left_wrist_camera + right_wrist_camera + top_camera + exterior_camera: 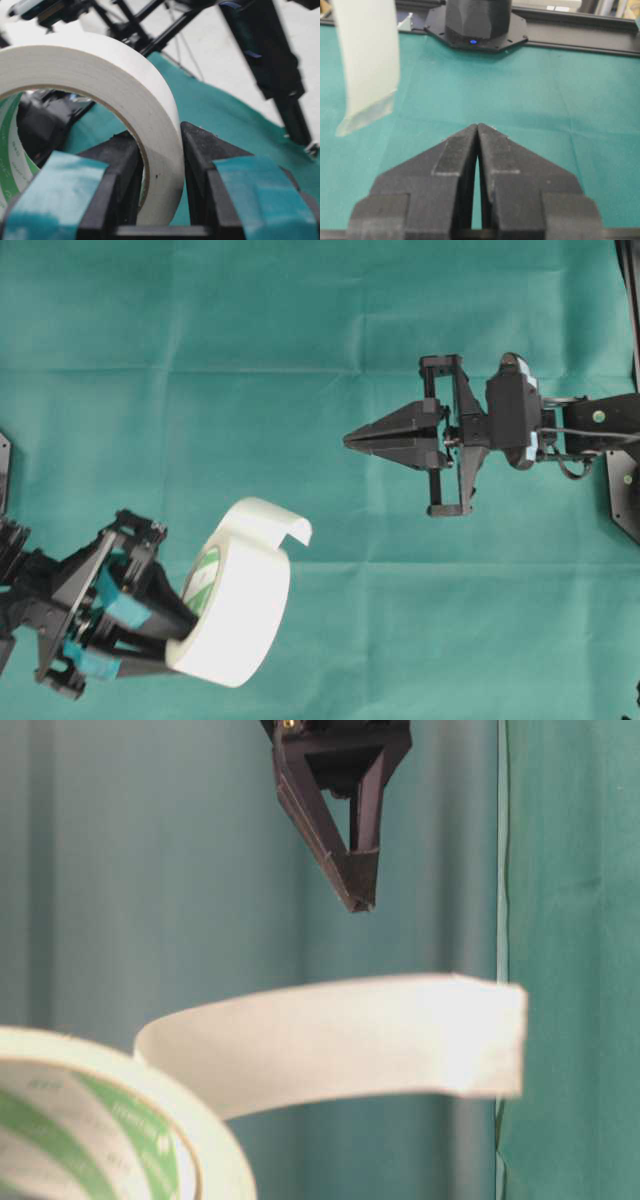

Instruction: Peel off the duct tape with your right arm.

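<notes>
Over the green worktop (300, 320), the tape (240, 595) is held off the cloth at the lower left of the overhead view, the left pincer (150, 615) pinching its wall with one teal-padded finger inside the core and one outside, and a short loose end (290, 525) curls free toward the middle. The right pincer (350, 440) hangs well apart from that end, its plain black fingers pressed together and empty. Approaching shut, it would likely just push the floppy flap aside or stick to it; it must spread first.
</notes>
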Tool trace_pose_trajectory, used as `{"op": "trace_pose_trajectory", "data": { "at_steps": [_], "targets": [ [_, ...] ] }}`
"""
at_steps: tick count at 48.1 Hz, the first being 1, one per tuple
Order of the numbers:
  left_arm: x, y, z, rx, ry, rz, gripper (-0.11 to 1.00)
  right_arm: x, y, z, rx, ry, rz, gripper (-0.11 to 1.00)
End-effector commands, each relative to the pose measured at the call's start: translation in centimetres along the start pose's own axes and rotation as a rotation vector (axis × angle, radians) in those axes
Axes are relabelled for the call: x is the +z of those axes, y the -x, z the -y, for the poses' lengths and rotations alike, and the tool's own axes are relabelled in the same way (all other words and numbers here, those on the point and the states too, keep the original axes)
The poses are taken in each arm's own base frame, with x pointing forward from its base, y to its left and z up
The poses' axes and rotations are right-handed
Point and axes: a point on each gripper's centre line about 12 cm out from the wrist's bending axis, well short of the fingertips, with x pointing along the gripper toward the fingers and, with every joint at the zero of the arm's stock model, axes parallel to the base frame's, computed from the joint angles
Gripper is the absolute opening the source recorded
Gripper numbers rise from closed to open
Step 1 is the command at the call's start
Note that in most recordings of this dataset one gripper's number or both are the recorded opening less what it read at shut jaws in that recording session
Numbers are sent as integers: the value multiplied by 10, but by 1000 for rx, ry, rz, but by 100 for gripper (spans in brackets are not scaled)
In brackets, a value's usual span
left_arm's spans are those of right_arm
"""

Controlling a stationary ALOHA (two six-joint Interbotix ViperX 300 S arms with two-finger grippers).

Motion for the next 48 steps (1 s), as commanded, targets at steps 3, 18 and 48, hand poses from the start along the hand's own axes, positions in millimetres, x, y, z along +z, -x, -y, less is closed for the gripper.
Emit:
{"op": "trace_pose_trajectory", "data": {
  "at_steps": [3, 18, 48],
  "targets": [
    [6, 4, -20, 67, 3, 26, 21, 9, 3, -2, 8, 3, 34, -10],
    [-10, 10, -51, 159, 4, -28, 21, 9, 3, -4, 12, -5, 36, 12],
    [-8, 11, -59, 191, -10, -9, 21, 14, -13, 6, -22, -35, 66, 71]
  ]
}}
